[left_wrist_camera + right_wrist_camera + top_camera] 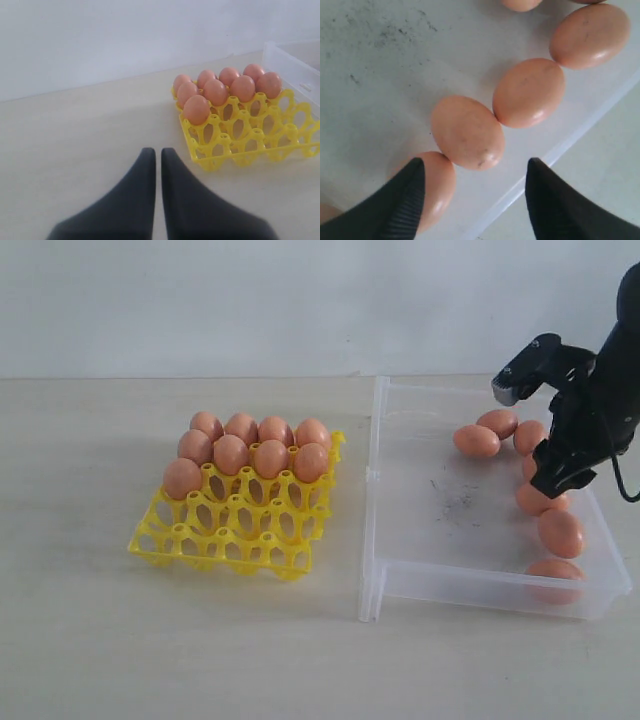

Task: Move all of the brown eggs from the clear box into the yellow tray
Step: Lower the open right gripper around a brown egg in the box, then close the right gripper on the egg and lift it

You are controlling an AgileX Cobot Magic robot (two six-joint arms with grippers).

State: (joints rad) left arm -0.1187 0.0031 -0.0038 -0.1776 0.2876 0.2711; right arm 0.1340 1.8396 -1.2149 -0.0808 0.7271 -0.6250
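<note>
Right pincer (475,195) hangs wide open and empty over the clear box (470,585). Just ahead of its gap lies one brown egg (467,132), touching a neighbour on each side in a line along the box wall. Well beyond, past the box's far wall, the yellow tray (235,535) holds nine eggs. Left pincer (157,165) sits closed on nothing well away from the tray. Picking seems in hand: next, lower straight and close gently without nudging the neighbours.
</note>
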